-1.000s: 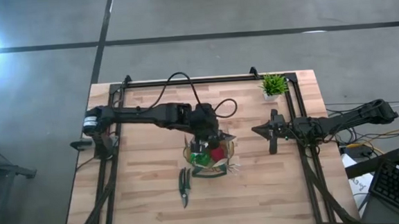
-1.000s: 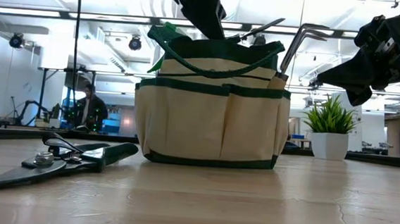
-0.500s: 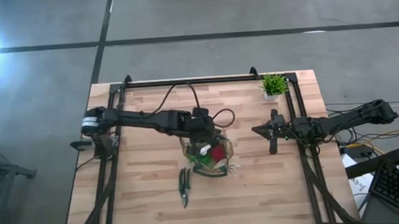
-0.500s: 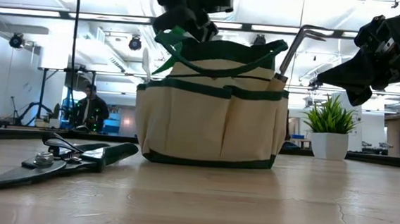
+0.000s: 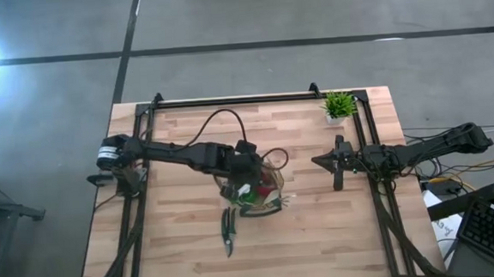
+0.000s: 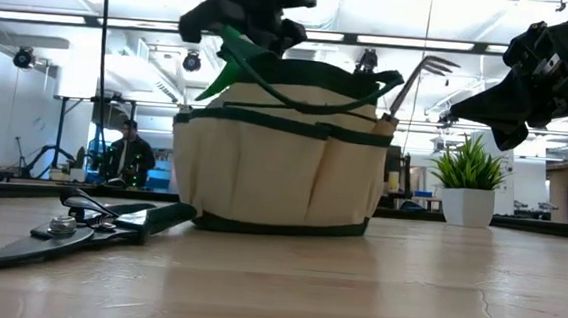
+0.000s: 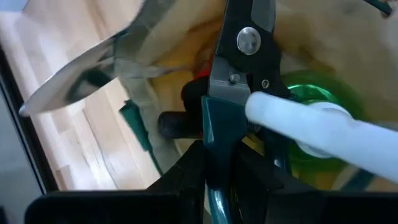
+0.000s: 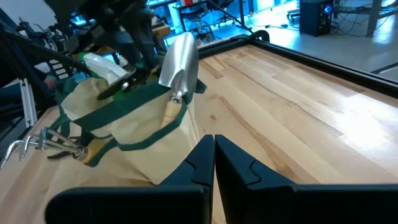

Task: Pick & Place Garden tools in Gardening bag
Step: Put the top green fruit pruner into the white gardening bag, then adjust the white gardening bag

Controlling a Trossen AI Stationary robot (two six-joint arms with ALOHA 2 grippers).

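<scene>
One tool is left out: the shears (image 5: 228,230) lie on the counter (image 5: 176,237) just beside the bag (image 5: 254,189). Over the last second the left pincer (image 5: 242,175) has slid from the bag's middle to its left rim, and the bag has shifted and tilted with it — its fingers grip a pair of teal-handled snips. Trowel (image 8: 180,65), rake (image 6: 418,70), spray bottle (image 7: 311,112) and a red piece (image 5: 265,187) sit inside. The right pincer (image 5: 338,172) waits well apart, fingers together. Likely next — the shears.
</scene>
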